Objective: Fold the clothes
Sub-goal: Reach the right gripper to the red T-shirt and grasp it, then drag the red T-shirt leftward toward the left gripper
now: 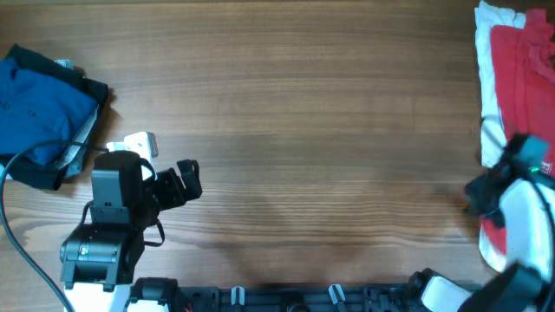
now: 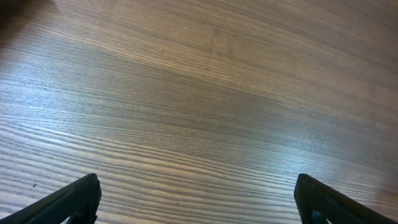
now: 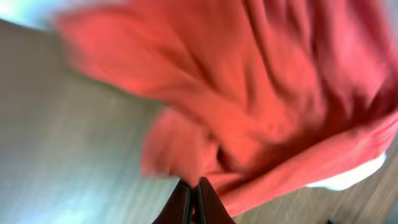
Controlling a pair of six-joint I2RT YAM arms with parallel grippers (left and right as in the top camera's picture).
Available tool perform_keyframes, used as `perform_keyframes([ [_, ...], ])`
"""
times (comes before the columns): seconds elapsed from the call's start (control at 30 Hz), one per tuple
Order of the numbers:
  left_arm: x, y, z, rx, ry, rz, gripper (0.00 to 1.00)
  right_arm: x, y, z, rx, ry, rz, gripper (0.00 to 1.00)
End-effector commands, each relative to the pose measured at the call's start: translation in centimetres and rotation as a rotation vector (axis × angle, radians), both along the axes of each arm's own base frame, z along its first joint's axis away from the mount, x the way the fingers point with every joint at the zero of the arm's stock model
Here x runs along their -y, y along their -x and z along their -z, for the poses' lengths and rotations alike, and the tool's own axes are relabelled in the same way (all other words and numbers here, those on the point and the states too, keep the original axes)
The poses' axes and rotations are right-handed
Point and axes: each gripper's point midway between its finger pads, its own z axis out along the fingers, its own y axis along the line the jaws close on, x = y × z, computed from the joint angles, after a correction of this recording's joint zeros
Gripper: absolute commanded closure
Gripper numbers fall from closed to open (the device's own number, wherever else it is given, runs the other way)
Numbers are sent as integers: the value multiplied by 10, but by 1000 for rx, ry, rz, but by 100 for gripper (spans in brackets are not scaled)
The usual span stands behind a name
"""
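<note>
The clothes lie in two piles. At the right edge, a red T-shirt (image 1: 520, 69) rests on a white garment (image 1: 487, 95). At the left edge, a folded blue garment (image 1: 39, 108) sits on a dark one (image 1: 97, 92). My right gripper (image 1: 479, 196) is at the red shirt's near end, partly hidden by its own white arm. In the right wrist view it (image 3: 194, 188) is shut on a pinch of the blurred red T-shirt (image 3: 249, 93), with white cloth (image 3: 348, 179) showing beneath. My left gripper (image 1: 187, 178) hangs open over bare wood; its fingers (image 2: 78, 199) stand wide apart, holding nothing.
The wooden table (image 1: 329, 130) stretches between the two piles. The left arm's black base (image 1: 95, 247) stands near the front edge, its cable (image 1: 13, 221) looping left. A small white block on my left arm shows beside the blue pile. A black rail (image 1: 286, 296) runs along the front.
</note>
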Motion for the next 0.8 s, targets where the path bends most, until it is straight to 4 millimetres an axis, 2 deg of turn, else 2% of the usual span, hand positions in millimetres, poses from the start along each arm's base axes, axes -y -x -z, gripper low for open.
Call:
perform_keyframes([
  [0.0,3,-3,-10,26,16,6,0,-1,-67,-124,337,113,-345,96],
  [0.07,3,-3,-10,26,16,6,0,-37,-90,-183,524,124,-614,96],
  [0.1,3,-3,-10,26,16,6,0,-64,-97,-209,623,116,-748,96],
  [0.13,3,-3,-10,29,17,6,0,-93,-99,-226,695,111,-894,96],
  [0.17,3,-4,-10,30,17,6,0,-113,-98,-232,724,101,-984,96],
  [0.23,3,-3,-10,29,17,6,0,-168,-90,-239,778,33,-1249,96],
  [0.3,3,-3,-10,29,17,6,0,-215,-81,-242,827,-67,-1421,96],
  [0.4,3,-3,-10,29,17,6,0,-274,-66,-236,835,-189,-1645,96],
  [0.53,3,-4,-10,30,17,6,0,-327,-64,-199,689,-322,-1794,96],
  [0.6,3,-4,-10,30,17,6,0,-347,-72,-178,613,-364,-1795,96],
  [0.63,3,-4,-11,32,17,6,0,-365,-81,-162,570,-390,-1794,96],
  [0.67,3,-4,-11,32,17,6,0,-375,-87,-155,562,-401,-1794,96],
  [0.77,3,-4,-11,33,17,6,0,-423,-105,-140,612,-433,-1839,96],
])
